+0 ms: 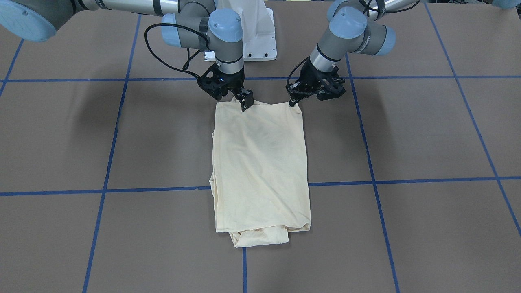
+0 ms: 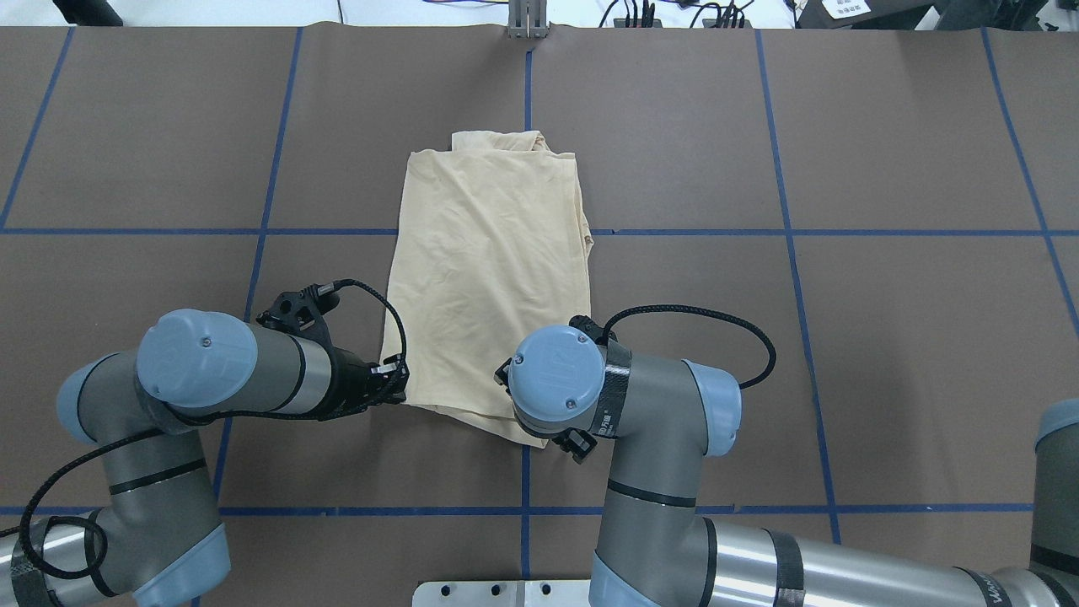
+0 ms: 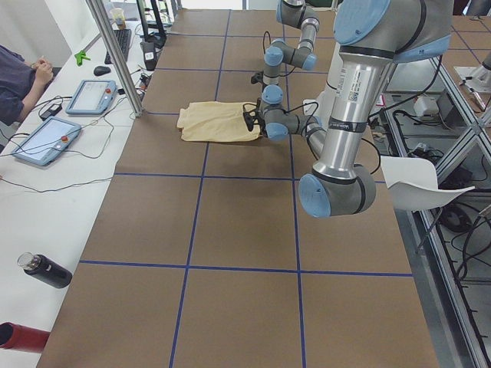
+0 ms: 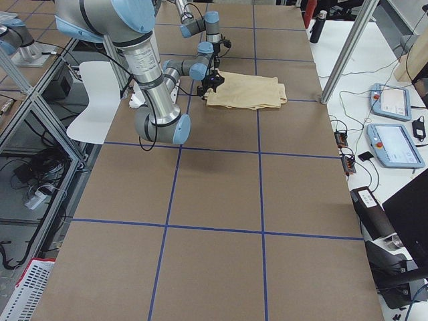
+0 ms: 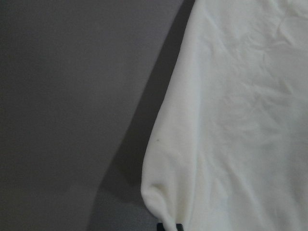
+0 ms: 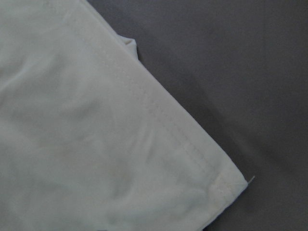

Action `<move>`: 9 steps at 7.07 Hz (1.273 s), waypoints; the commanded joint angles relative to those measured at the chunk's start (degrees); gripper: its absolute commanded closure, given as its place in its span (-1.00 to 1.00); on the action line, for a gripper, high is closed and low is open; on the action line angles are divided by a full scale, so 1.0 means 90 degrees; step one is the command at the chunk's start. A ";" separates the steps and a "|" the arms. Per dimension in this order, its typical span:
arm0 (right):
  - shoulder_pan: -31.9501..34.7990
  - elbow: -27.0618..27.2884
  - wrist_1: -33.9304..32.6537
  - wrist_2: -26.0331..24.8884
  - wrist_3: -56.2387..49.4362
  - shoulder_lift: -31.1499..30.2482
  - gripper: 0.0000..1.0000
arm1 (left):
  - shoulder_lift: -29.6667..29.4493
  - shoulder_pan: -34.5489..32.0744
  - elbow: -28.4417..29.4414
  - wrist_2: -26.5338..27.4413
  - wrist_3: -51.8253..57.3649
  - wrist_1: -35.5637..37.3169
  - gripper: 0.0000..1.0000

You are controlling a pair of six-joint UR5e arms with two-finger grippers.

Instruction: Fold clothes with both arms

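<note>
Cream-yellow cloth is seen as a T-shirt (image 1: pixel 260 162), folded into one long strip and laid flat on the brown-papered table (image 1: pixel 407 134); no print is shown on the upturned face. One short end of the strip is taken at one corner. One corner is pinched between the closed fingers of the left gripper (image 1: pixel 294 101), and in the left wrist view the cloth is drawn to a rounded point at the black fingertips (image 5: pixel 168 226). The other corner, with its stitched hem, is left unheld by the right gripper (image 1: pixel 246 101), whose fingers are wide open at the edge; a small peak of cloth is raised just beside them. The rest of the strip is stretched straight out ahead of the two grippers. At its far end, well apart from both, a bunched lower layer (image 1: pixel 260 238) is left sticking out past the top fold. A blue tape line (image 1: pixel 407 180) is crossed by the strip ahead of the grippers, and another is run just behind them. Behind the grippers, between the two arms, the white pedestal base (image 1: pixel 260 36) is set.
</note>
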 commanded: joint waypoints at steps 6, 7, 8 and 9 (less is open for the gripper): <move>-0.0005 -0.0076 0.0035 -0.0010 -0.0015 0.0020 -0.48 | -0.0017 0.0010 -0.0007 0.0003 -0.0078 0.0000 1.00; -0.0005 -0.0086 0.0035 -0.0010 -0.0015 0.0040 -0.48 | -0.0017 0.0010 -0.0007 0.0003 -0.0078 -0.0010 1.00; -0.0005 -0.0086 0.0016 -0.0010 -0.0006 0.0040 -0.42 | -0.0017 0.0010 -0.0007 0.0003 -0.0078 0.0000 1.00; -0.0005 -0.0086 0.0006 0.0000 -0.0005 0.0040 0.10 | -0.0007 0.0010 -0.0007 0.0003 -0.0088 0.0000 1.00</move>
